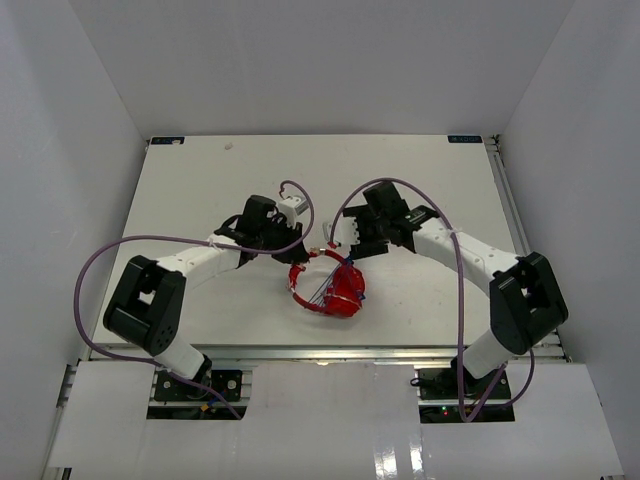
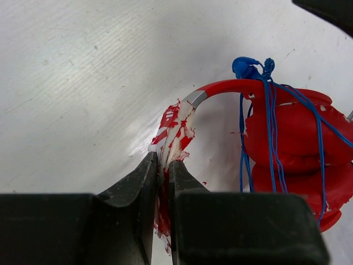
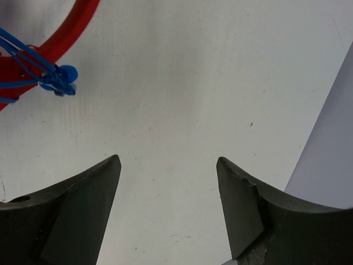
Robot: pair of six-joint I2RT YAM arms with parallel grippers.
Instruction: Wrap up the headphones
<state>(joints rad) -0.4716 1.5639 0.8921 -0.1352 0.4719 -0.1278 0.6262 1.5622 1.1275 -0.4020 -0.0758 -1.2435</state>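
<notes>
L arm (image 1: 195, 262): base at near edge, elbow folded out to the left, forearm reaching up and right across the table (image 1: 200, 190), wrist angled down toward centre. A purple cable (image 1: 95, 265) loops wide off its outer side.

L gripper (image 2: 164, 165): jaws pinched tight, only a sliver between them. They clamp the headband (image 2: 220, 87) of the headphones (image 1: 335, 288) at a worn stretch where the red covering is flaked and white padding shows. Fingertips sit low over the table.

Headphones: centre of table, a bit toward the near edge, between the two grippers. The headband arcs to the left and the red earcups (image 2: 298, 138) are bunched at the right. The cups seem folded against each other, though overhead is too small to be sure. Thin blue cord (image 2: 270, 138) runs in several turns across the cups, and the blue plug (image 2: 245, 67) sits at the top, next to the band.

R gripper (image 3: 167, 163): jaws spread wide, nothing between them, bare table below. The plug and a bit of the band lie off to its upper left, apart from the fingers.

R arm (image 1: 470, 255): base at near edge, elbow out right, forearm reaching up and left, wrist just above the headphones.
</notes>
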